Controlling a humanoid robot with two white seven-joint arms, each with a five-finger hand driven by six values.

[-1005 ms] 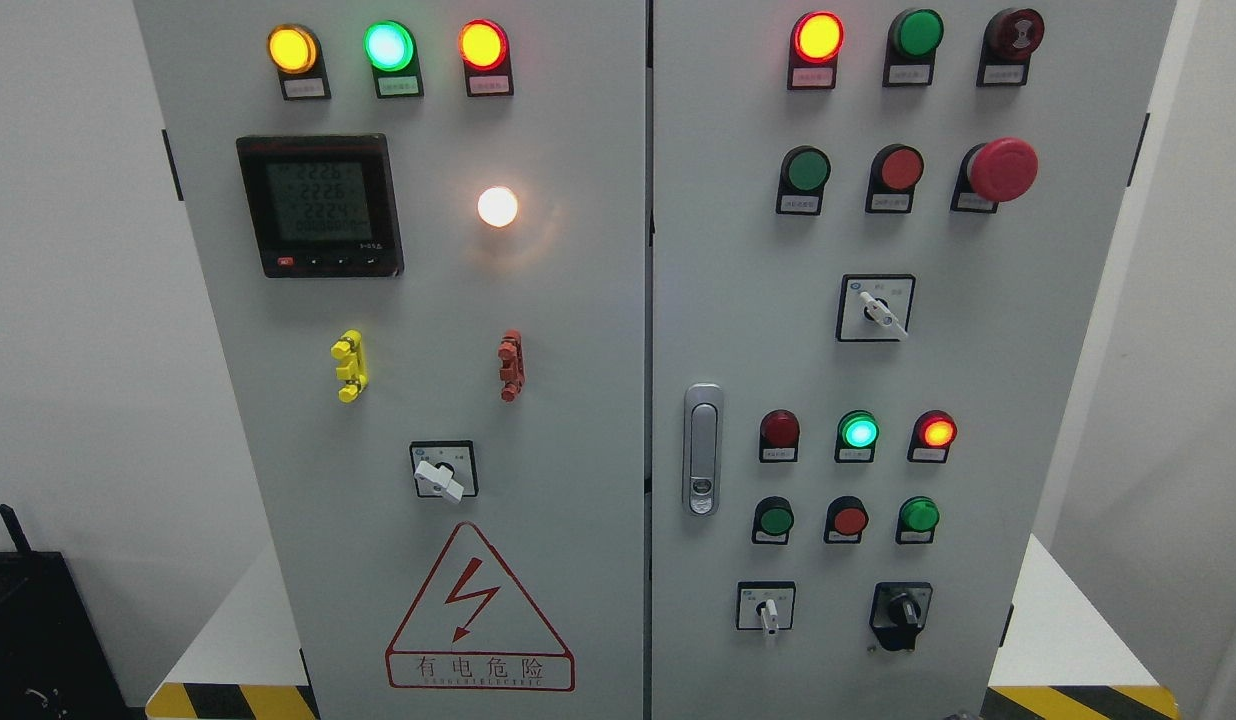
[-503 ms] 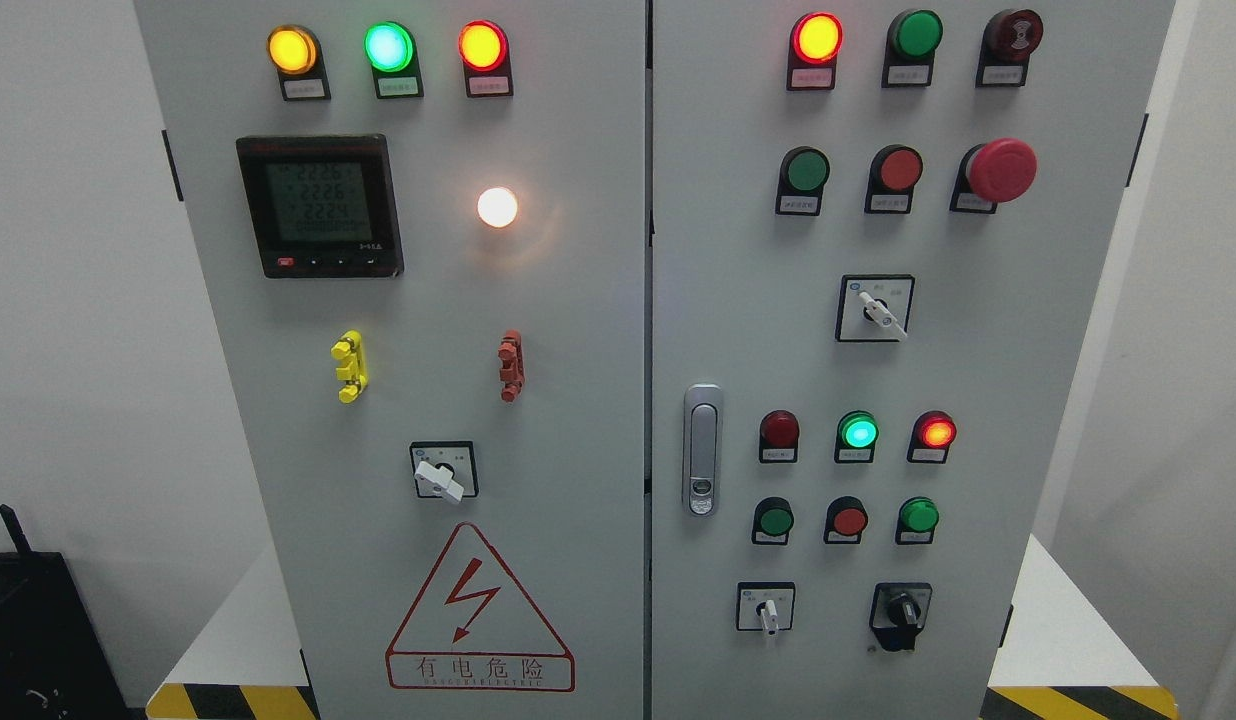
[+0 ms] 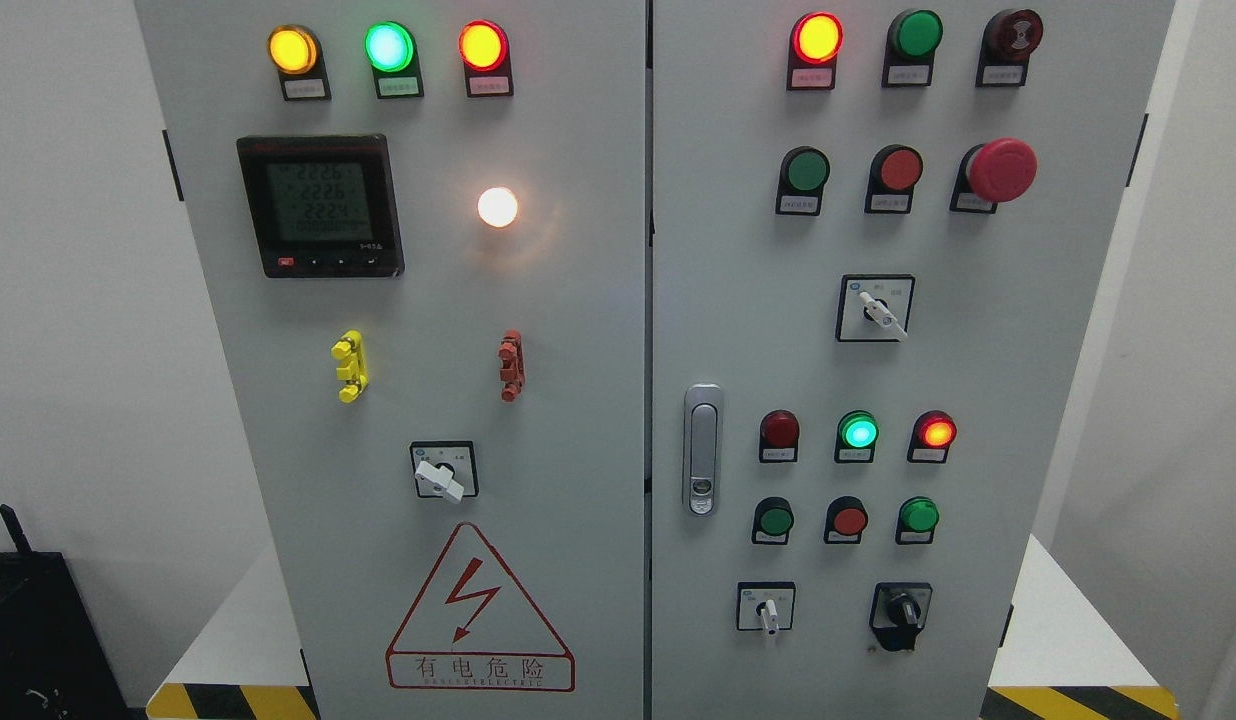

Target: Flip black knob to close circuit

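- Black knob (image 3: 902, 608) is seen low on the cabinet's right door (image 3: 738, 300), right of a white selector switch (image 3: 768, 610).
- No robot hand is shown, so neither hand's state can be told.

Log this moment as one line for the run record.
stage: before reach | black knob: lower right of right door, untouched | hands: none in view | lamp on left door: lit

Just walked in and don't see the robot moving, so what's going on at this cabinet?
Nothing is being handled right now: neither robot hand is in view. The head camera faces a grey electrical cabinet with several lamps lit. The black knob, at the lower right of the right door, is untouched.
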